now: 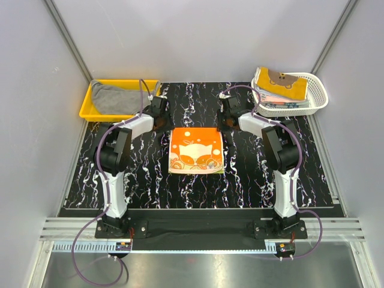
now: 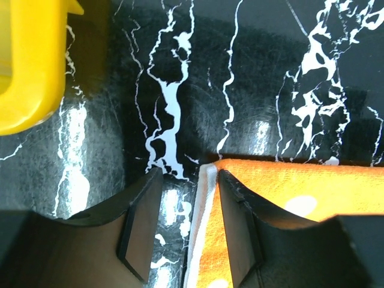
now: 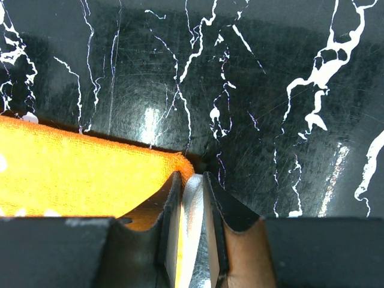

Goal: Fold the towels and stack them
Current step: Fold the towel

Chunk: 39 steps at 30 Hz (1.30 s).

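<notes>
Top view: your orange towel [image 1: 197,150] lies unfolded, grey towel [image 1: 114,99] waits.
Right gripper [image 3: 192,180] is slightly open at a corner; left gripper [image 2: 189,180] is wide.

Parted tool [image 2: 188,201] straddles edge of orange towel [image 2: 300,189].

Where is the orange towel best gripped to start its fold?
By its two far corners, one per arm, coming in over the far edge. The orange towel lies flat on the table, so only its hem gives the jaws a lip. The left gripper straddles the far-left corner, open; the right gripper is slightly open at the far-right one.
</notes>
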Tool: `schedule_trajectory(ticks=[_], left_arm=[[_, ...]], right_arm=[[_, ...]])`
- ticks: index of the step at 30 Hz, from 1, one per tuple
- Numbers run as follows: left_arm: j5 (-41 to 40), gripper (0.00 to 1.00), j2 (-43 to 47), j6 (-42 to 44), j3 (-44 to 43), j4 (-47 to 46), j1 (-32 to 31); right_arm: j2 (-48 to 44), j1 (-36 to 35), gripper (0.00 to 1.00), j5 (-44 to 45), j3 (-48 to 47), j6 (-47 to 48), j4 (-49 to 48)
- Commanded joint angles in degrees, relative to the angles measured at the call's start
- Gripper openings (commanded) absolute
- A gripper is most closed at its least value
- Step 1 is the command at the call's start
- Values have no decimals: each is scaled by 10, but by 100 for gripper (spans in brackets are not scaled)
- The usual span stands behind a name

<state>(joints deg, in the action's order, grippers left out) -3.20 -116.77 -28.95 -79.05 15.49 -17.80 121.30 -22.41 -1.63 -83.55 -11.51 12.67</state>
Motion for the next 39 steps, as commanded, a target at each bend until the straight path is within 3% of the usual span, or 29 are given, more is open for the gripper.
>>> schedule_trajectory(ticks=[1, 13, 39], left_arm=[[9, 47, -13, 6, -22, -19, 3], [27, 45, -15, -12, 8, -60, 3], [42, 10, -34, -23, 15, -75, 0]], right_arm=[[-9, 2, 28, -12, 10, 4, 11], [-3, 3, 31, 1, -2, -1, 10], [-41, 28, 38, -34, 55, -28, -62]])
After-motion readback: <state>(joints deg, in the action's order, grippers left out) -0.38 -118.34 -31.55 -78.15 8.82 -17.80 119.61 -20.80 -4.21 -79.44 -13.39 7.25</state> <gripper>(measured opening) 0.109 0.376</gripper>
